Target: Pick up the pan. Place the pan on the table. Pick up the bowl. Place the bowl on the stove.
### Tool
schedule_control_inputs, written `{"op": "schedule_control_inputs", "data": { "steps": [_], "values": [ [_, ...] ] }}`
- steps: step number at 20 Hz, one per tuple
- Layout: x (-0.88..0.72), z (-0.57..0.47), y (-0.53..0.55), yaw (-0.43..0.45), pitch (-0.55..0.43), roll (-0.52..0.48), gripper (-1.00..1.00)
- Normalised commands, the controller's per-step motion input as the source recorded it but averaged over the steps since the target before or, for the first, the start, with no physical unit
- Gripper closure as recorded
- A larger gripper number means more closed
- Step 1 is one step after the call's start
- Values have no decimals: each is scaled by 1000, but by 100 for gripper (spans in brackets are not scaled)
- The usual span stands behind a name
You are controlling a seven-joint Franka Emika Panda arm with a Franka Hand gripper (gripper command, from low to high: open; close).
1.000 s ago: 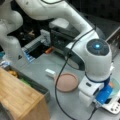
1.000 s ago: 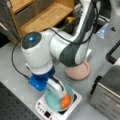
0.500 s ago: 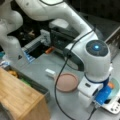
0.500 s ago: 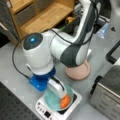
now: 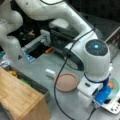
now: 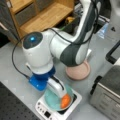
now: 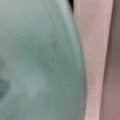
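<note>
The teal bowl [image 6: 53,100] with an orange thing [image 6: 65,100] inside rests on the white stove [image 6: 48,113] at a front view's bottom. My gripper [image 6: 58,89] reaches down onto the bowl's rim, one pale finger lying across it. In a front view the bowl [image 5: 115,88] peeks out at the right behind the wrist, above the stove [image 5: 113,108]. The bowl's teal wall [image 7: 37,60] fills the wrist view. The pinkish-brown pan [image 5: 66,82] lies flat on the grey table [image 5: 37,66], its pale handle pointing left; the pan [image 6: 78,72] sits just beyond the stove.
A wooden counter [image 5: 17,97] stands at a front view's lower left, with a dark bin [image 5: 27,80] beside it. The silver toaster oven [image 6: 107,92] is close to the stove's right. Wooden shelves [image 6: 42,15] stand behind. A black cable [image 5: 58,82] hangs over the pan.
</note>
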Motion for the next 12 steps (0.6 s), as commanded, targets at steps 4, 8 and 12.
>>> {"op": "schedule_control_inputs", "data": {
  "steps": [4,8,12],
  "values": [
    [-330,-37,-12,68,-155,-215,-100],
    [-286,-22,9,65,-150,-192,-100],
    [-280,55,21,74,-136,-165,-100]
  ]
}}
